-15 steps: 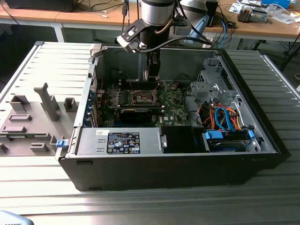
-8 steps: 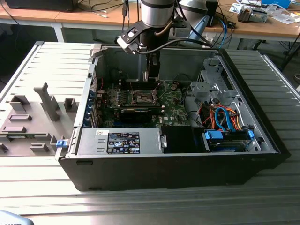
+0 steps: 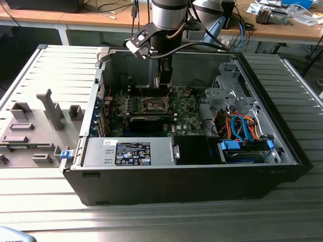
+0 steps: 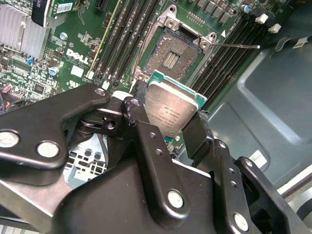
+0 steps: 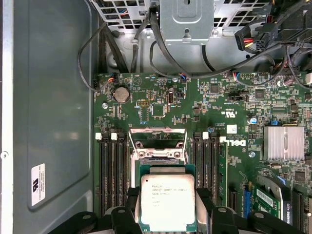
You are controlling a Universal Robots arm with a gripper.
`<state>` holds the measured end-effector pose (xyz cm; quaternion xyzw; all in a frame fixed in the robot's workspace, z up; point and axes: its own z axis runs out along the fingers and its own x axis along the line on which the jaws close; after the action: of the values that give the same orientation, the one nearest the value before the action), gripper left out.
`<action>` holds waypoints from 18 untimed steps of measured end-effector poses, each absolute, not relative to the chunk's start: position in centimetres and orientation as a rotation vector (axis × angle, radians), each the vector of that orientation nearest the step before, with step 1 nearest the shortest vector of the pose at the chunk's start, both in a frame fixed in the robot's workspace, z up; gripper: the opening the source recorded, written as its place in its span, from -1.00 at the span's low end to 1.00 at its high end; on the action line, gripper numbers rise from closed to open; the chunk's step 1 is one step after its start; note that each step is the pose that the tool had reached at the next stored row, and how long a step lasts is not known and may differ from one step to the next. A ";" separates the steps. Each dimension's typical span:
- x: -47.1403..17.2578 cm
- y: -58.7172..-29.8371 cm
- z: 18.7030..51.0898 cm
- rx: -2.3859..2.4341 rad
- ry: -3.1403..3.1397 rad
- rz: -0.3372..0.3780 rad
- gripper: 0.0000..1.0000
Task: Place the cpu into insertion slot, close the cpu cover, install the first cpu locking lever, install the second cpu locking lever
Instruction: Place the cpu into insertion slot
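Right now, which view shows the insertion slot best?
The second wrist view: the insertion slot lies open, dark centre unobstructed. In the first wrist view the held cpu covers most of it. In the exterior view it is a small square under the pincer.

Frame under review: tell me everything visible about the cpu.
The cpu is a small flat square chip with a pale silver-grey metal lid bearing faint print, on a green base that shows as a thin border. The gripper clamps it at two opposite edges between black fingers, its lid facing both wrist cameras. It is held over the green motherboard, near the open, empty insertion slot, not seated in it.
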<state>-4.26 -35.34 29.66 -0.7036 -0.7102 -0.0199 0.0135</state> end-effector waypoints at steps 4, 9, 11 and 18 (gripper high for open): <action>-4.3 -35.3 29.6 -2.192 -2.212 -0.062 0.08; -4.3 -35.3 29.5 -2.192 -2.212 -0.062 0.08; -4.3 -35.3 29.5 -2.192 -2.212 -0.062 0.08; -4.3 -35.3 29.1 -2.192 -2.212 -0.062 0.08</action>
<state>-4.26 -35.34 29.13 -0.7036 -0.7102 -0.0199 0.0135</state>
